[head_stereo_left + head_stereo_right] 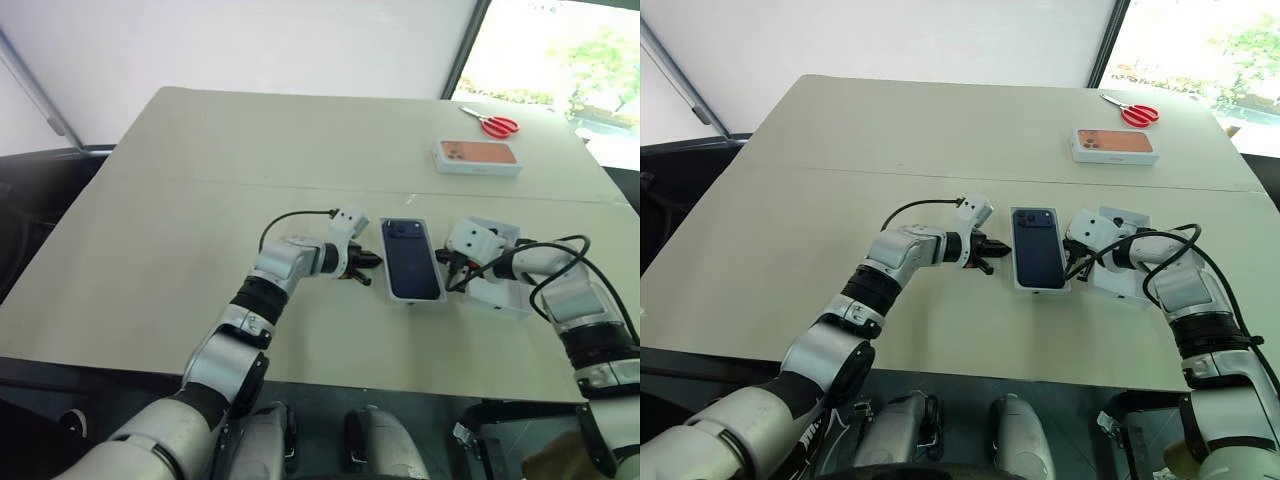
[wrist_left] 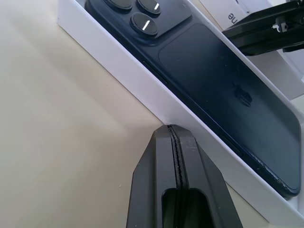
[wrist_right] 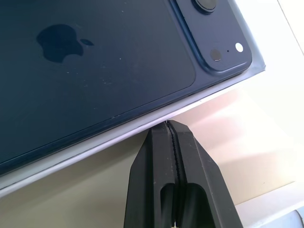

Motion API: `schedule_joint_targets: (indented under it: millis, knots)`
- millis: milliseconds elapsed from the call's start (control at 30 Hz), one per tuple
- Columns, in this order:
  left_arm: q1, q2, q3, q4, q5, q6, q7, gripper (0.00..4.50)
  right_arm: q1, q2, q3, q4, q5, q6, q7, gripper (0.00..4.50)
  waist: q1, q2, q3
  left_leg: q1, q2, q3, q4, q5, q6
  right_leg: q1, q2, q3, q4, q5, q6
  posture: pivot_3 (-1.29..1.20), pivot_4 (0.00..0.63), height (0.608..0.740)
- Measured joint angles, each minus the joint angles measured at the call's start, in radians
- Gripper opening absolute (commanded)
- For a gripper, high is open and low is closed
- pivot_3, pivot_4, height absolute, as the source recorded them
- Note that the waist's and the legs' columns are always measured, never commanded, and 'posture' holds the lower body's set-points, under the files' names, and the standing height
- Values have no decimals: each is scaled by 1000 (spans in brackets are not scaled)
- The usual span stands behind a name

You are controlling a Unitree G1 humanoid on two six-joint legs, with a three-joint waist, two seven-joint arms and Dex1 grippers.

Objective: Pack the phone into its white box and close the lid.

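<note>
One navy phone (image 1: 410, 260) lies face down in the white box (image 2: 118, 66), at the table's (image 1: 150, 250) near middle. Two grippers flank it: the left gripper (image 1: 366, 263) at the box's left wall, the right gripper (image 1: 453, 268) at its right edge, each with jaws pressed together, holding nothing. One lid (image 1: 505, 290) lies just right. Far right lie one orange-phone box (image 1: 478, 156) and one pair of red scissors (image 1: 492, 122).

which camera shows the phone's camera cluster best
The left wrist view: the phone lies back up in the white box, three lenses large. The right wrist view shows the cluster's edge; the head views show it small.
</note>
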Motion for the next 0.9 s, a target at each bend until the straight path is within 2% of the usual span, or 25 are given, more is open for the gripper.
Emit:
schedule_joint_targets:
  millis: [433,900]
  knots:
    - [2,15,15,3,-1,-39,7,19,2,10,0,-22,-1,21,11,9,-5,0,0,0,1,0,0,0,0,0,1,0,0,0,0,0,150,740]
    - [-9,11,52,61,-2,-72,28,19,47,-1,-4,-134,8,100,52,9,-7,0,0,0,1,0,0,0,0,0,1,0,1,0,0,0,150,740]
